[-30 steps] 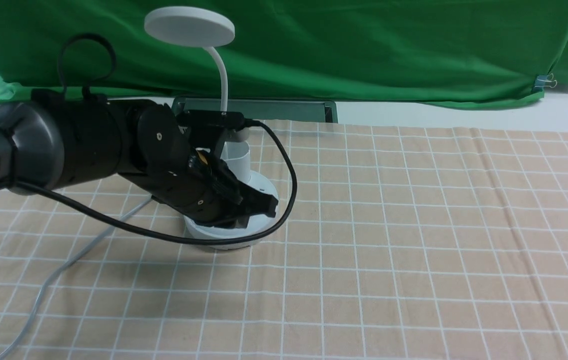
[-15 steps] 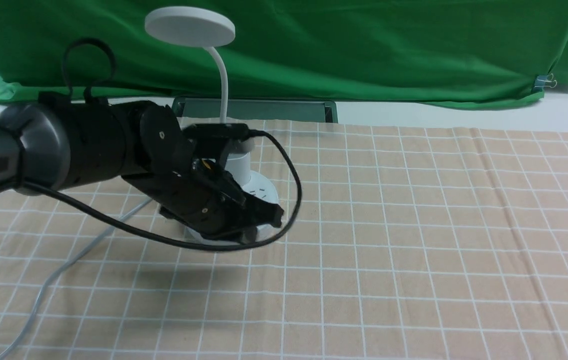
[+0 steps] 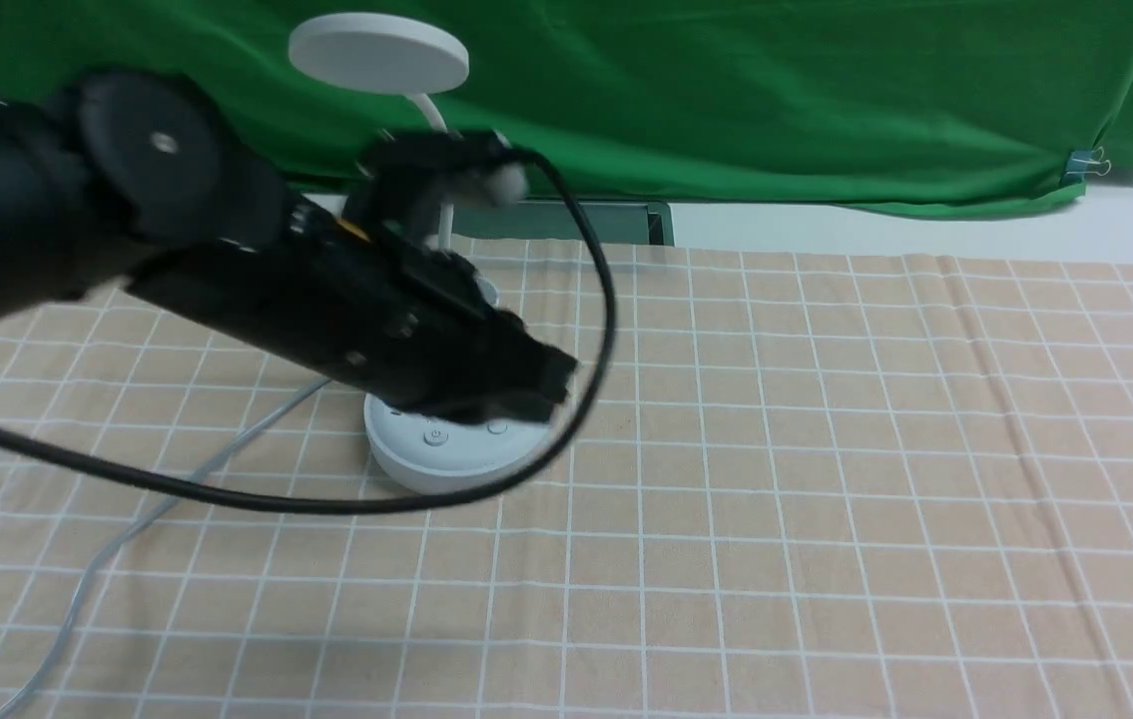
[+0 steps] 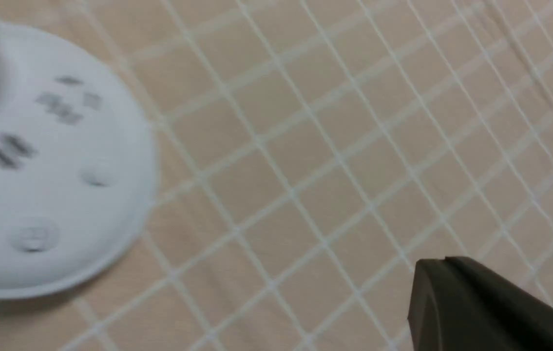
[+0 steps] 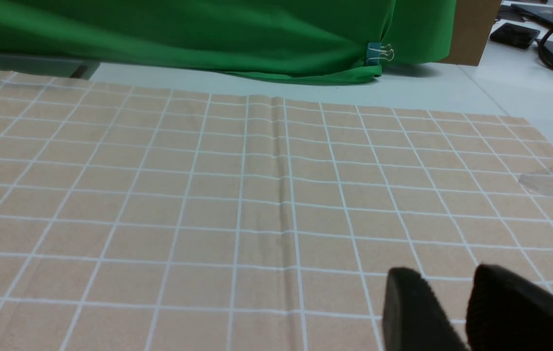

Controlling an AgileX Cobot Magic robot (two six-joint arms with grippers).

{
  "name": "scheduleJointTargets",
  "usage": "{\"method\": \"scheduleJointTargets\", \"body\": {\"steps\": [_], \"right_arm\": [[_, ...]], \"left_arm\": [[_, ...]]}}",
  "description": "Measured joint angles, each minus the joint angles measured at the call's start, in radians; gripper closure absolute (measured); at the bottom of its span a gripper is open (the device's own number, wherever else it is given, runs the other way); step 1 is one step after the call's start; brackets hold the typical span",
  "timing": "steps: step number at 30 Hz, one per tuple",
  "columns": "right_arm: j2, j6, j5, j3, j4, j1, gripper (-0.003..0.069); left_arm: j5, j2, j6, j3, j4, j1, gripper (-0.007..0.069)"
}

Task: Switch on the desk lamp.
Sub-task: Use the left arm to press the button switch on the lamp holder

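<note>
The white desk lamp stands left of centre, with its flat disc head point(image 3: 378, 52) on a thin gooseneck. Its round base point(image 3: 446, 454) shows two buttons point(image 3: 436, 436) at the front. The head shows no glow. My left gripper point(image 3: 551, 384) is shut and empty, hovering well above the base's front right edge, blurred by motion. In the left wrist view the shut tips point(image 4: 444, 263) are off to the side of the base point(image 4: 62, 195), apart from it. My right gripper point(image 5: 446, 273) hangs over bare cloth, its fingers a narrow gap apart and empty.
The lamp's grey cord point(image 3: 127, 529) runs from the base to the front left. My left arm's black cable point(image 3: 601, 300) loops around the base. A checked peach cloth point(image 3: 826, 449) covers the table. A green backdrop point(image 3: 726, 100) and a grey box point(image 3: 546, 220) stand behind.
My left gripper was pressed down on the front of the lamp base. It has lifted up and off, and the two buttons are uncovered. The lamp has not moved.
</note>
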Motion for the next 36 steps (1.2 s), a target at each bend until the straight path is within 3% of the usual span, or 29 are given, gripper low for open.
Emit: {"method": "scheduleJointTargets", "body": {"steps": [5, 10, 23, 30, 32, 36], "right_arm": [[0.0, 0.0, 0.0, 0.0, 0.0, 0.0, 0.0419], [0.0, 0.0, 0.0, 0.0, 0.0, 0.0, 0.0419], [0.0, 0.0, 0.0, 0.0, 0.0, 0.0, 0.0419], [0.0, 0.0, 0.0, 0.0, 0.0, 0.0, 0.0419], [0.0, 0.0, 0.0, 0.0, 0.0, 0.0, 0.0419], [0.0, 0.0, 0.0, 0.0, 0.0, 0.0, 0.0419]], "left_arm": [[-0.01, -0.06, -0.099, 0.01, 0.106, 0.001, 0.0623], [-0.012, -0.073, -0.135, 0.072, 0.123, 0.001, 0.0623], [-0.186, -0.074, -0.206, 0.377, 0.131, 0.001, 0.0623], [-0.286, -0.074, -0.229, 0.397, 0.103, 0.001, 0.0623], [-0.35, -0.059, -0.283, 0.393, 0.112, 0.001, 0.0623], [-0.332, 0.01, -0.331, 0.327, 0.153, 0.001, 0.0623]]}}
